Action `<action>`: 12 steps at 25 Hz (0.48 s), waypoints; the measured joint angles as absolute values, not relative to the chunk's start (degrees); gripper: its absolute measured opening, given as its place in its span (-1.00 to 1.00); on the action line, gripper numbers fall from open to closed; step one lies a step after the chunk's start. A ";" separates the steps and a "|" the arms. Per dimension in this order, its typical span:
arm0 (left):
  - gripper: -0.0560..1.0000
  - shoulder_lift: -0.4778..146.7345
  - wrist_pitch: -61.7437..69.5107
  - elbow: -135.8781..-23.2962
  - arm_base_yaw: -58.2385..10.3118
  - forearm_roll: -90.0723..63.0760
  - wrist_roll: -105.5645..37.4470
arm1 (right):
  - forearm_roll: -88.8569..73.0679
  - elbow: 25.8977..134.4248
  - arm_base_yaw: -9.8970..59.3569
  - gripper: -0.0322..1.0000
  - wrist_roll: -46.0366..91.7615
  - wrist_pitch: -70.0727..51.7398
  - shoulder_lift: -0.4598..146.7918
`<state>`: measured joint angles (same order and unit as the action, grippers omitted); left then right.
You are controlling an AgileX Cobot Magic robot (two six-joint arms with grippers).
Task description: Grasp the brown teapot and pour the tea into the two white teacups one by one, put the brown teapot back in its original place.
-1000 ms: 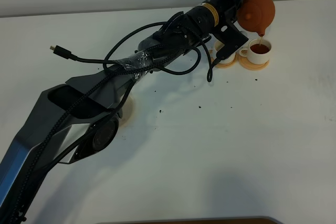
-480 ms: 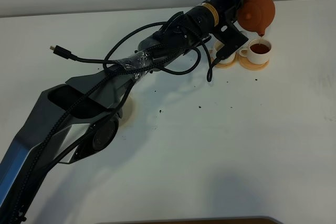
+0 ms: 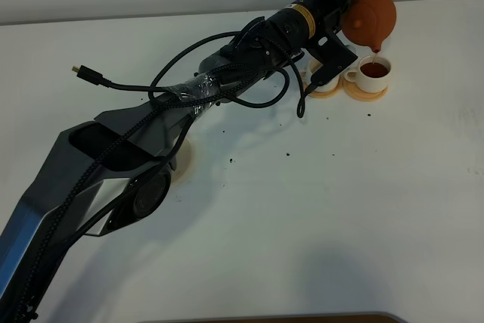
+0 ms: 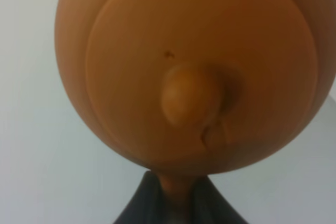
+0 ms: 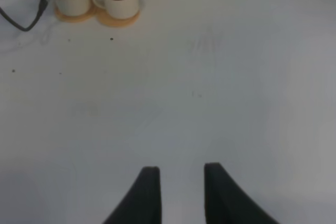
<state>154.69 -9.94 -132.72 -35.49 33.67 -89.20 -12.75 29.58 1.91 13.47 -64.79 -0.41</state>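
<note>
loose plug point(image 3: 78, 70): far left on the white table point(image 3: 340, 209); its black cable runs right towards my left arm
large pale coaster point(image 3: 185, 158): flat on the table and half hidden behind the base of the left arm; nothing i can see stands on it; well apart from the cups
left arm point(image 3: 227, 73): stretched from the near left corner up to the far right, wrapped in looping cables
dark specks point(image 3: 289, 153): a few scattered on the bare table around the middle
left teacup point(image 3: 325, 77): on its small orange-tan coaster, partly covered by the black bracket on my wrist; i cannot tell what is inside it
left gripper point(image 4: 176, 203): clamped tight on the loop handle of the brown teapot point(image 3: 372, 16); in the wrist view the handle sits between the two dark fingers
brown teapot, more: held in the air, tipped with the spout down, right above the right teacup; the lid and its knob point(image 4: 191, 100) face my wrist camera
tea point(image 3: 376, 51): a thin dark thread from the spout into the cup below
right teacup point(image 3: 373, 72): upright on its own orange-tan coaster point(image 3: 366, 94), just beside the left one; dark tea fills it
right gripper point(image 5: 180, 174): only partly shut, holding nothing, over bare table, well apart from the cups
</note>
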 joint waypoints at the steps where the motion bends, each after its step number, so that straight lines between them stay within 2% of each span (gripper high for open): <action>1: -0.63 154.69 -9.94 -132.72 -35.49 33.75 -89.20 | -12.75 29.58 1.91 -0.48 13.47 -64.79 -0.41; 12: -0.63 154.69 -9.94 -132.72 -35.49 33.99 -89.20 | -12.75 29.58 1.91 -0.48 13.47 -64.79 -0.41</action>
